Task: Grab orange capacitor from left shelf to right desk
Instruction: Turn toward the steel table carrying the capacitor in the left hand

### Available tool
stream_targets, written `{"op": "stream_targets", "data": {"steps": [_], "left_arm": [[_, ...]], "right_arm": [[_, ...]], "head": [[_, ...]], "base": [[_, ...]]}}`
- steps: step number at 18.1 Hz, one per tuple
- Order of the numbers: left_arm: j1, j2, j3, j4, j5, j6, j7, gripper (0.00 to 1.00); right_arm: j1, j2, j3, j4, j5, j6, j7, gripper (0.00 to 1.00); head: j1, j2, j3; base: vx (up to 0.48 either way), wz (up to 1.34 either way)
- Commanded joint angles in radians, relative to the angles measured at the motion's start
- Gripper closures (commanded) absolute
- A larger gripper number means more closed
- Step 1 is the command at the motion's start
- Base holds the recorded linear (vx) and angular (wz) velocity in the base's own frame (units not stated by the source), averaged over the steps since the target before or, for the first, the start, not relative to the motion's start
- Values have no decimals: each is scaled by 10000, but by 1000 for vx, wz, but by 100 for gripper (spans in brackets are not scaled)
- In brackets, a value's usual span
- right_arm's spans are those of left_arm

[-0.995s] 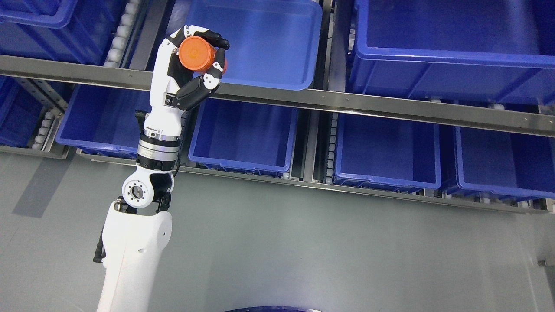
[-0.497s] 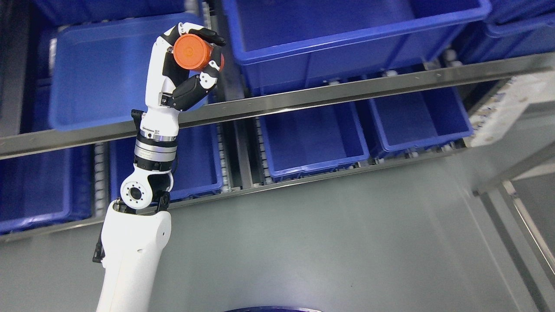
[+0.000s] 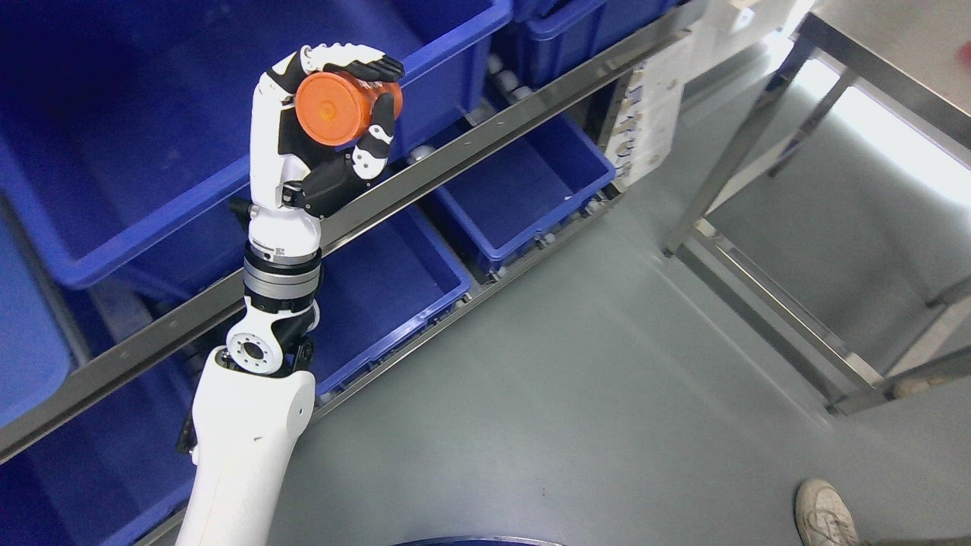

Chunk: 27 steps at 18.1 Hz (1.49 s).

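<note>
Whole view swung since the earlier frames: camera turned, not the things. Shelf rail [image 3: 455,155], level across the picture before, now slanting from lower left to upper right. Blue bins [image 3: 152,152] crowded to the left of that rail's upper end, fewer of them showing than before. Newly in sight right of the rail: a steel desk frame [image 3: 766,250], probably the right desk, its top mostly cut off at the corner. Also new, a white shoe [image 3: 827,512] at the bottom right, on the grey floor [image 3: 576,394]. Left hand [image 3: 326,129] raised above the rail as before, fingers [image 3: 364,67] and thumb curled round the orange capacitor [image 3: 337,106], round end facing the camera.
</note>
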Motion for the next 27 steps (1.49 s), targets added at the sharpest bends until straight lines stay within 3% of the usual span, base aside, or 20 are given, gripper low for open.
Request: {"op": "stream_targets", "data": {"steps": [1, 4, 11, 19, 22, 27], "left_arm": [[60, 175, -1948, -61, -9, -118, 21, 97], [106, 175, -2654, -15, -9, -73, 36, 96], [306, 175, -2870, 261, -9, 1461, 113, 94], [183, 175, -3744, 307, 37, 1999, 128, 94], [-153, 175, -3806, 292, 37, 2427, 143, 94], [-1747, 175, -3714, 368, 986, 4159, 1123, 94]], "right_arm": [[337, -175, -123, -230, 0, -7, -7, 0], [337, -175, -123, -230, 0, -7, -7, 0], [337, -175, -123, -230, 0, -7, -7, 0], [337, -175, -123, -230, 0, -7, -7, 0], [337, -175, -123, -230, 0, -7, -7, 0], [337, -175, -108, -230, 0, -7, -7, 0]], "head": [[0, 0, 0], [0, 0, 0], [0, 0, 0], [0, 0, 0], [0, 0, 0], [0, 2, 0]], "base": [[233, -838], [237, -732], [266, -687], [297, -489], [300, -411], [320, -353]]}}
